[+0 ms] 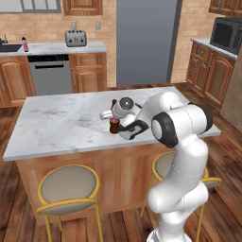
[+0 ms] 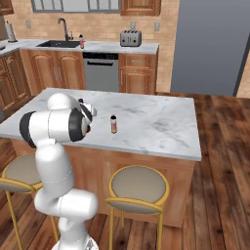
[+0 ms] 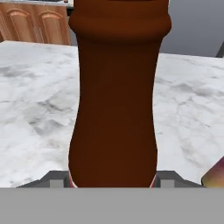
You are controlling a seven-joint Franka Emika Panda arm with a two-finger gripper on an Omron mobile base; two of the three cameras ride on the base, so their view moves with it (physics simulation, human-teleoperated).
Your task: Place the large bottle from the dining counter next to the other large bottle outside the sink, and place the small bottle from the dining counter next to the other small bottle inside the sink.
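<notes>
A tall dark-brown bottle point(image 3: 116, 92) is being gripped by the gripper point(image 1: 124, 127) at centre frame — standing upright on the white marble counter point(image 1: 61, 123), a small pinkish bottle point(image 2: 114, 124) just beside it.

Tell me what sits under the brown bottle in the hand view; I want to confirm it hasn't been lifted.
The brown bottle stands upright over the marble counter. Its base is cut off at the bottom of the hand view, so contact cannot be seen. The left base view shows it standing on the counter.
</notes>
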